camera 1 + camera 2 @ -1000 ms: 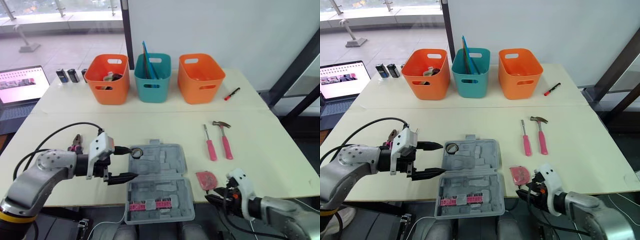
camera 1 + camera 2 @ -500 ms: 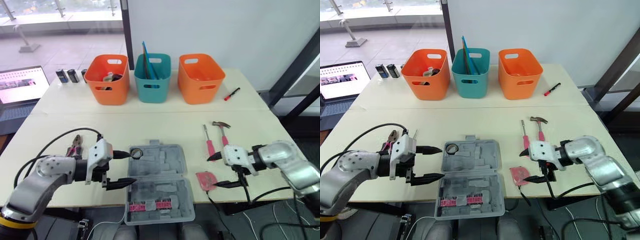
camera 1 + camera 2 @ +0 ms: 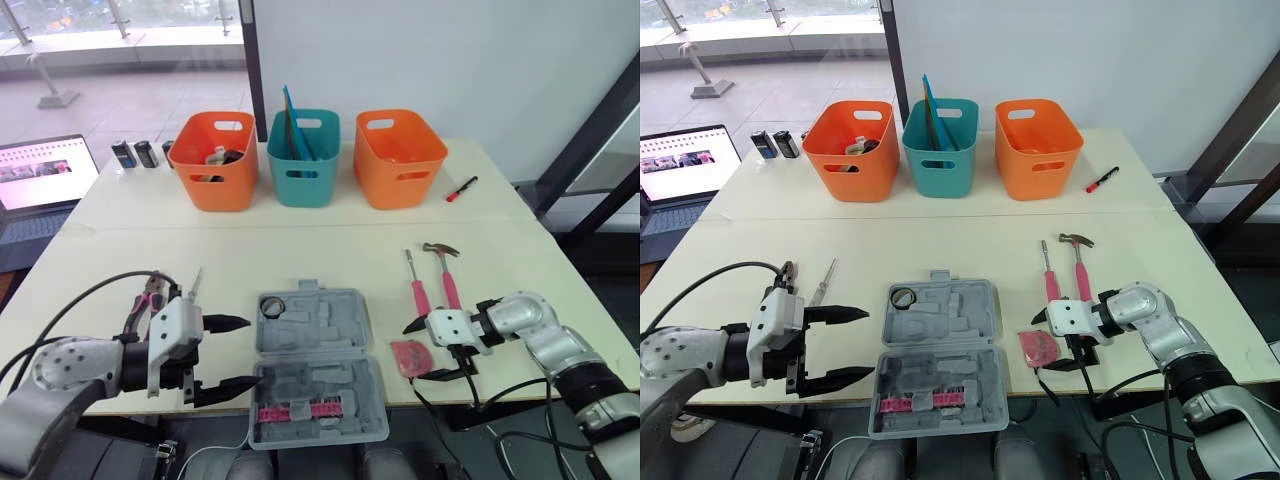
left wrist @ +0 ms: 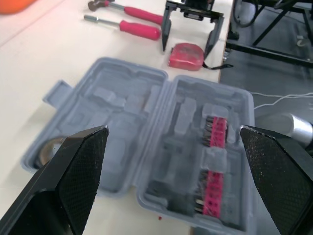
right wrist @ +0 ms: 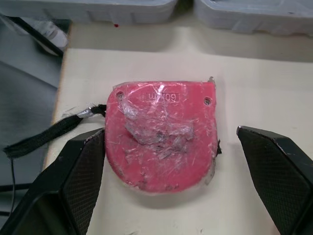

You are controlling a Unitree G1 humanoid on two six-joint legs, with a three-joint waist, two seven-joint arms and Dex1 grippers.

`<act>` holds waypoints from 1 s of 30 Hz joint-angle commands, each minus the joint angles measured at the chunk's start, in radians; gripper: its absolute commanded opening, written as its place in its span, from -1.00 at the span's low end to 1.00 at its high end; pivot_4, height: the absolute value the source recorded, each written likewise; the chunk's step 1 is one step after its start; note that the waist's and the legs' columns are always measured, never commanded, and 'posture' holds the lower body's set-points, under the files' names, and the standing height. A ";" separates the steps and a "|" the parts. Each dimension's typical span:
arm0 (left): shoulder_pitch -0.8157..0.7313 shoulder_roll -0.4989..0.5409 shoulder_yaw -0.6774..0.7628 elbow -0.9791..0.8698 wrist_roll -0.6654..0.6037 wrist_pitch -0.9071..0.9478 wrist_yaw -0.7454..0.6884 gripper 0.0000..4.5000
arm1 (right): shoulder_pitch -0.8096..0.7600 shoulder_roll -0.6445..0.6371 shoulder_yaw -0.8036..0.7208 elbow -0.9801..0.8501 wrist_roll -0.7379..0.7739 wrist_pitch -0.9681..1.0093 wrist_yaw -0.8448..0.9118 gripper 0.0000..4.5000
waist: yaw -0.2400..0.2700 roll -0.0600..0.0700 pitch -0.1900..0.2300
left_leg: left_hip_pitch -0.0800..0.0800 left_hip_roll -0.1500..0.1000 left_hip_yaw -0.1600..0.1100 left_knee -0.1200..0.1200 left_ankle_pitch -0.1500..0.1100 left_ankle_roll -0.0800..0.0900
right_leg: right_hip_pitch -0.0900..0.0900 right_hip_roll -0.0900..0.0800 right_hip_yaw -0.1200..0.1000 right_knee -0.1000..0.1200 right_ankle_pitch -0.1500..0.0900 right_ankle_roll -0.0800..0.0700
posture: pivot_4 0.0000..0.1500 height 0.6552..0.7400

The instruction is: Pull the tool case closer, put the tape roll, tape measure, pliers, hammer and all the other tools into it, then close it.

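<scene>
Right wrist view first, Assessor: status of the right claw (image 5: 169, 133)?

Assessor: Open wide, one black finger on either side of the flat red plastic tape measure (image 5: 161, 122), neither touching it. Nothing is held.

Inspector: Location of that item?

Assessor: Lying flat on the pale counter (image 3: 330, 255), just right of the open grey plastic tool case (image 3: 315, 365) and close to the counter's near edge. Its black wrist strap (image 5: 44, 134) trails over that edge. The body appears wrapped in crinkled clear film.

Inspector: Left claw (image 3: 252, 351)?

Assessor: Also spread open and empty, hovering at the case's left side with its fingers pointing toward the case.

Inspector: Case contents?

Assessor: A small dark ring (image 3: 271, 306), probably the tape roll, sits in the far-left pocket. A row of pink bits (image 3: 295, 411) sits in the near half. The pink-handled hammer (image 3: 448, 280) and pink-handled screwdriver (image 3: 420, 293) lie right of the case, beyond the tape measure. The pink-and-black pliers (image 3: 148, 298) lie left of it.

Inspector: Hazards?

Assessor: Judgement only. An off-centre closure could shove the tape measure toward the edge and over it, and the film may let it slip from the grip. The strap could catch on the counter edge during the lift to the case. The case's near half seems to overhang that edge, so weight dropped there might tip it.
</scene>
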 commanded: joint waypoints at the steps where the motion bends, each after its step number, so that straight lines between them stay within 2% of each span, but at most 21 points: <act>1: 0.005 0.007 0.023 -0.002 0.003 -0.029 -0.010 1.00 | -0.023 0.001 -0.004 0.021 -0.010 -0.028 0.018 0.97 | 0.001 0.000 0.000 | 0.000 0.000 0.000 0.000 0.000 0.000 | 0.000 0.000 0.000 0.000 0.000 0.000 | 1.00 0.87; 5: -0.004 0.003 0.019 0.016 0.007 -0.037 -0.010 1.00 | -0.014 0.011 -0.011 0.019 0.009 0.013 0.034 0.97 | 0.001 0.000 0.000 | 0.000 0.000 0.000 0.000 0.000 0.000 | 0.001 0.000 0.000 0.000 0.000 0.000 | 1.00 0.87; 8: -0.004 -0.003 0.017 0.025 0.005 -0.040 -0.003 1.00 | 0.001 0.016 -0.022 0.005 0.019 0.035 0.026 0.61 | 0.001 0.000 0.000 | 0.000 0.000 0.000 0.000 0.000 0.000 | 0.001 0.000 0.000 0.000 0.000 0.000 | 1.00 0.87; 9: -0.008 -0.013 0.026 0.032 -0.004 -0.048 -0.001 1.00 | 0.012 0.014 -0.028 -0.016 0.028 0.040 0.027 0.40 | 0.001 0.000 0.000 | 0.000 0.000 0.000 0.000 0.000 0.000 | 0.001 0.000 0.000 0.000 0.000 0.000 | 1.00 0.87; 10: -0.009 -0.019 0.033 0.037 -0.012 -0.052 -0.002 1.00 | 0.023 0.011 -0.032 -0.036 0.037 0.045 0.029 0.29 | 0.001 0.000 0.000 | 0.000 0.000 0.000 0.000 0.000 0.000 | 0.001 0.000 0.000 0.000 0.000 0.000 | 1.00 0.87; 18: 0.021 -0.036 0.042 0.112 0.048 -0.120 0.008 1.00 | 0.040 0.003 -0.085 -0.212 0.106 0.205 0.026 0.29 | 0.000 0.000 0.000 | 0.001 0.000 0.000 0.000 0.000 0.000 | 0.001 0.000 0.000 0.000 0.000 0.000 | 1.00 0.87; 21: 0.031 -0.052 0.050 0.119 0.077 -0.146 0.038 1.00 | -0.039 0.026 -0.090 -0.227 0.092 0.331 -0.018 0.29 | -0.002 0.000 0.000 | 0.001 0.000 0.000 0.000 0.000 0.000 | 0.000 0.000 0.000 0.000 0.000 0.000 | 1.00 0.87; 26: 0.116 -0.070 0.045 0.150 0.214 -0.280 0.079 1.00 | -0.170 0.069 -0.063 -0.266 0.038 0.332 -0.080 0.29 | -0.003 0.001 0.000 | 0.000 0.000 0.000 -0.001 0.000 0.000 | -0.001 0.000 0.000 0.000 0.000 0.000 | 1.00 0.87; 28: 0.150 -0.082 0.049 0.159 0.224 -0.289 0.094 1.00 | -0.220 0.086 -0.034 -0.274 0.012 0.347 -0.071 0.29 | -0.001 0.001 0.000 | 0.000 0.000 0.000 -0.002 0.000 0.000 | -0.001 0.000 0.000 0.000 0.000 0.000 | 1.00 0.87; 30: 0.175 -0.121 0.073 0.148 0.208 -0.289 0.135 1.00 | -0.330 0.074 0.074 -0.313 -0.074 0.562 0.032 0.29 | -0.001 0.002 0.001 | 0.000 0.000 0.000 -0.002 0.000 0.000 | -0.001 0.000 0.000 0.000 0.000 0.000 | 1.00 0.87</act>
